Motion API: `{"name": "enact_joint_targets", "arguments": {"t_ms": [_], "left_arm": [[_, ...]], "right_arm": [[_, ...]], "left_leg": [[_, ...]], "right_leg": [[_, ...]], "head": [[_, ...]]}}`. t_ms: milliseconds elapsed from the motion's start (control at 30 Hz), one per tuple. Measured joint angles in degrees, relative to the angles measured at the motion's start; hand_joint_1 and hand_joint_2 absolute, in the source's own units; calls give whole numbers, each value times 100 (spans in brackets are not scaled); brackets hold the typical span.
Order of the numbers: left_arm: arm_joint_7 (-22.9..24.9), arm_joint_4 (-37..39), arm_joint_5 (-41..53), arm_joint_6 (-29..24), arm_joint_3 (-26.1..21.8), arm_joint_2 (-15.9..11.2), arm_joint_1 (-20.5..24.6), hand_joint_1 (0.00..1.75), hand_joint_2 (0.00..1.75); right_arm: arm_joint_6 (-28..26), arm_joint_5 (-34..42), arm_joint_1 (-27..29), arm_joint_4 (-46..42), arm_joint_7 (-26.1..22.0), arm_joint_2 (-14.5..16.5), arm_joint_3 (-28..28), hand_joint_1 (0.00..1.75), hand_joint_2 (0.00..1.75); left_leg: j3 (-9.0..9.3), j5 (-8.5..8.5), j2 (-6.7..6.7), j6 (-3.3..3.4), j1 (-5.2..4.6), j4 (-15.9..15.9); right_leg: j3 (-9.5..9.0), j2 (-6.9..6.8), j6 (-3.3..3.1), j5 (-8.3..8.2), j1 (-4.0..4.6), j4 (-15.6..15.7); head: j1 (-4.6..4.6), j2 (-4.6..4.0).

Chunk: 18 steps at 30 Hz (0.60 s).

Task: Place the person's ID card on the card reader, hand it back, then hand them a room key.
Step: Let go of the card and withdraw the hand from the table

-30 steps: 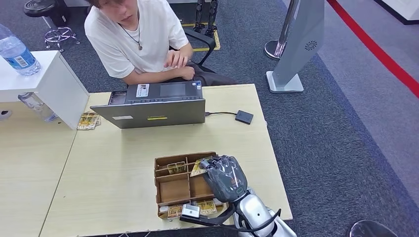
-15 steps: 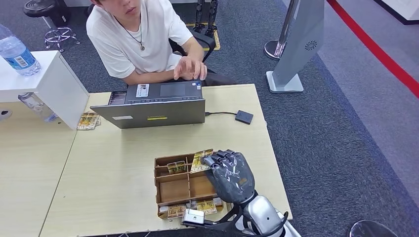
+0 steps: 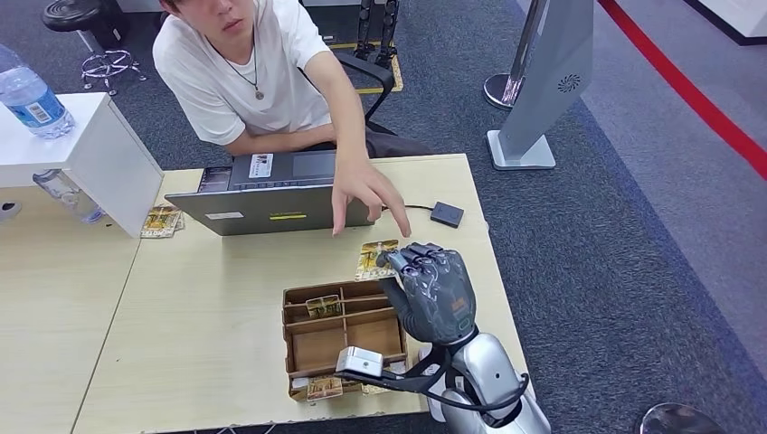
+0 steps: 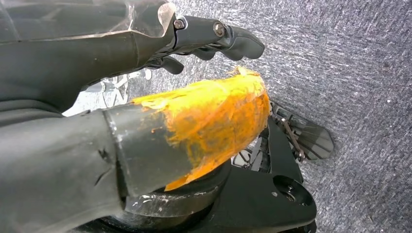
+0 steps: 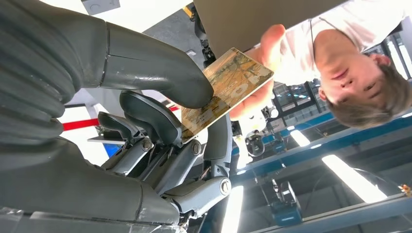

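Item: thin gold-printed room key card (image 3: 375, 259), pinched by my right hand (image 3: 432, 294), raised above the brown wooden compartment tray (image 3: 298, 348). Person's hand (image 3: 362, 194) just beyond. Step: key handover, I judge. Next: extend, release. Left hand (image 4: 204, 39): empty.

The head camera looked steeply down on the table (image 3: 226, 298) from high up. The right wrist camera sat close behind its hand (image 5: 145, 121), facing upward at the person (image 5: 340, 63), who also appeared at 11 o'clock in the head view.
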State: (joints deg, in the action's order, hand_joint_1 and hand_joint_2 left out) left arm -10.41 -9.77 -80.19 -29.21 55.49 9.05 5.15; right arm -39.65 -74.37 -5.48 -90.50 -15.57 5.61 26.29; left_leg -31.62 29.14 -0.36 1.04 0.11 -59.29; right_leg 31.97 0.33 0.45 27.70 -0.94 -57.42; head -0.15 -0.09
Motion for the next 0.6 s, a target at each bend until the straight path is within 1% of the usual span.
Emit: {"name": "enact_joint_targets", "arguments": {"t_ms": [200, 333, 467, 567, 600], "left_arm": [[-34, 0, 16, -13, 38, -28, 2, 0, 0], [-22, 0, 19, -8, 66, -51, 1, 0, 0], [13, 0, 14, 16, 132, -52, 2, 0, 0], [25, 0, 8, 33, 145, -45, 2, 0, 0], [30, 0, 6, 35, 148, -44, 2, 0, 0]], "right_arm": [[1, 48, -133, 148, -232, 291, -335, 175, 175], [2, 28, -331, 454, -145, 460, -552, 175, 175], [2, 0, -558, 844, 136, 484, -608, 108, 175], [2, -36, -708, 1138, 358, 484, -608, 108, 175], [2, -37, -740, 1213, 391, 484, -608, 84, 175]], "left_leg": [[0, 0, 0, 0, 0, 0], [0, -1, 0, 0, 0, 0], [1, -2, 1, -1, 0, 0], [1, -2, 1, -1, 0, 0], [1, -2, 1, -1, 0, 0]], "right_leg": [[1, 0, 0, 0, 0, 0], [0, 0, 0, 0, 0, 0], [-1, 1, -1, -2, 0, -1], [-1, 1, -1, -2, 0, -1], [-1, 1, -1, -2, 0, -1]], "head": [[1, 0], [1, 0], [1, 0], [1, 0], [1, 0]]}}
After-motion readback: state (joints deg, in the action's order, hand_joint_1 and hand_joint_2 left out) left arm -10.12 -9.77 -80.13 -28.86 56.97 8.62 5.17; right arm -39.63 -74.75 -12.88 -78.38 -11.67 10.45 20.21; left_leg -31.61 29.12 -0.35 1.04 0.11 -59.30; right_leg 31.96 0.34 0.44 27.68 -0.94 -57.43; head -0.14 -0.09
